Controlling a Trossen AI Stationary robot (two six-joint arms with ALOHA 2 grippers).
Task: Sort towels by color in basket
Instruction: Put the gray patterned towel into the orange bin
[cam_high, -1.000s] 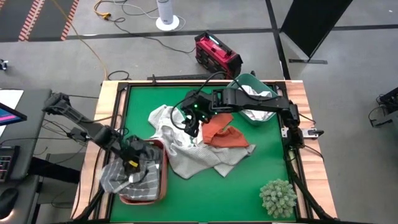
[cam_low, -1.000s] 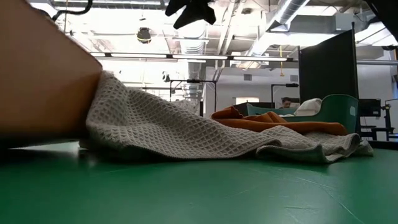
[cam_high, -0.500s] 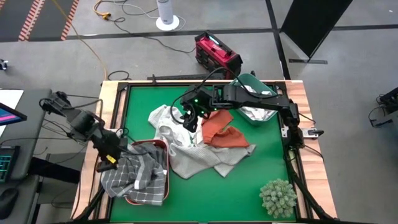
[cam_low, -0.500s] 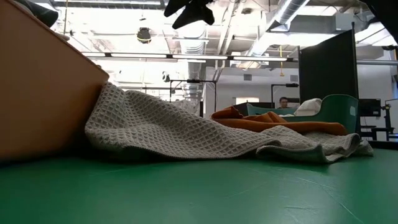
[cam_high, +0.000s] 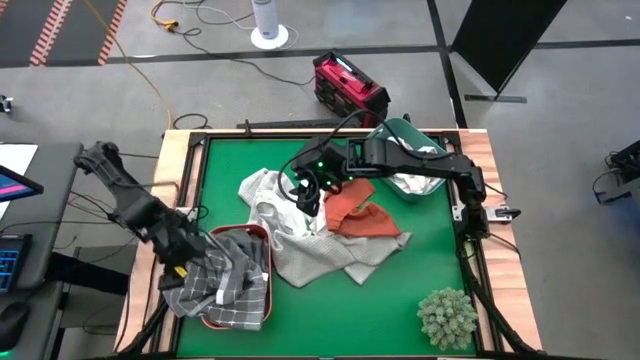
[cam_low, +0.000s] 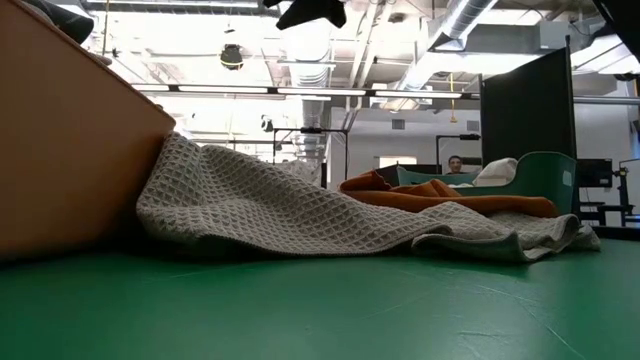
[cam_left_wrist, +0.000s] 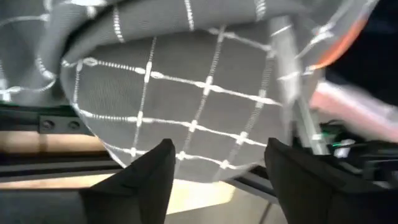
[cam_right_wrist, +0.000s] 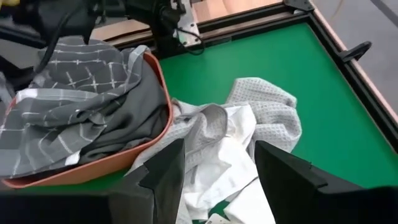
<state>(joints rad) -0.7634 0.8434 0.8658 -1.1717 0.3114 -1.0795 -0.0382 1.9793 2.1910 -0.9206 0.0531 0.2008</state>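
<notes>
Two baskets on the green table (cam_high: 420, 270): a rust-brown basket (cam_high: 262, 285) at the left front corner, a teal basket (cam_high: 425, 187) at the right rear. The grey checked towel (cam_high: 205, 285) lies bunched in the rust-brown one, spilling over its outer rim toward the table's left edge; no clear long axis. The left gripper (cam_high: 178, 262) sits over that spill at the basket's outer side, fingers (cam_left_wrist: 146, 177) spread and empty, checked cloth just past the tips. The right gripper (cam_high: 310, 192) hovers above the central heap, fingers (cam_right_wrist: 165, 165) apart, holding nothing. Under it lies the white towel (cam_high: 275, 205); the plain grey waffle towel (cam_high: 330, 250) runs long-ways from the rust-brown basket toward the right front, with the rust-orange towel (cam_high: 355, 212) on top. A white towel fills the teal basket.

Only the low view shows the waffle towel (cam_low: 300, 210) draped up against the basket wall (cam_low: 70, 150). Only the right wrist view shows plain grey cloth (cam_right_wrist: 118, 121) under the checked one. The front strip of the table is bare, apart from the green plant ball (cam_high: 447, 316) at the right front corner.
</notes>
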